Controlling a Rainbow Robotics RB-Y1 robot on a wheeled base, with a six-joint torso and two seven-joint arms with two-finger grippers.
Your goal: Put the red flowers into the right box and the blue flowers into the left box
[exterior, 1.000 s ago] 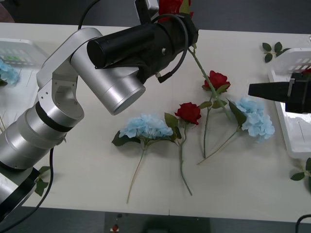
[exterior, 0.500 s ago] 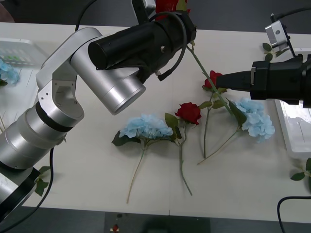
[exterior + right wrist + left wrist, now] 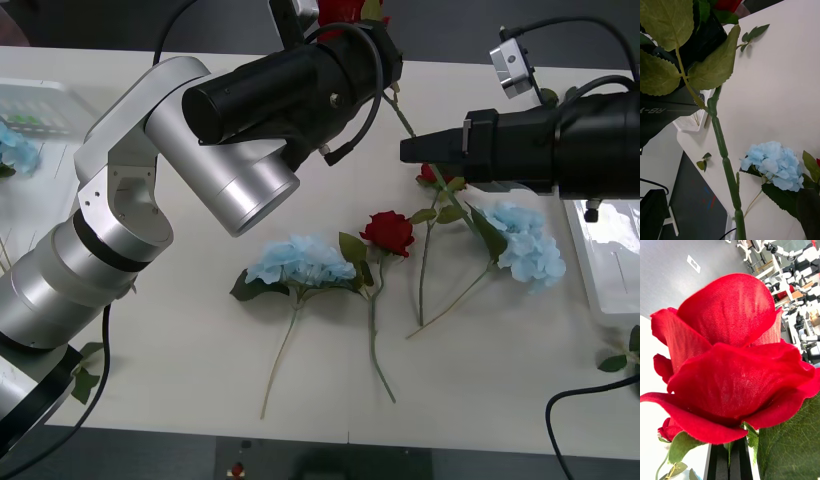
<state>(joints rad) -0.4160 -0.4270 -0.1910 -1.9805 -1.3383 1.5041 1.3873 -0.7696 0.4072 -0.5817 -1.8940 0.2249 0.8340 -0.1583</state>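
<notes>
Loose green leaf sprigs lie near the desk's far right edge, another sprig near its right front corner

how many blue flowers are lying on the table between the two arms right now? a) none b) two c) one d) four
b: one blue flower lies left of the middle rose, a second blue flower lies under the right arm.

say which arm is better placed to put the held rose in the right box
Right, probably. The right gripper is at the stem of the held rose in the left gripper, and the right box lies on that arm's side; the left arm would have to cross.
</notes>
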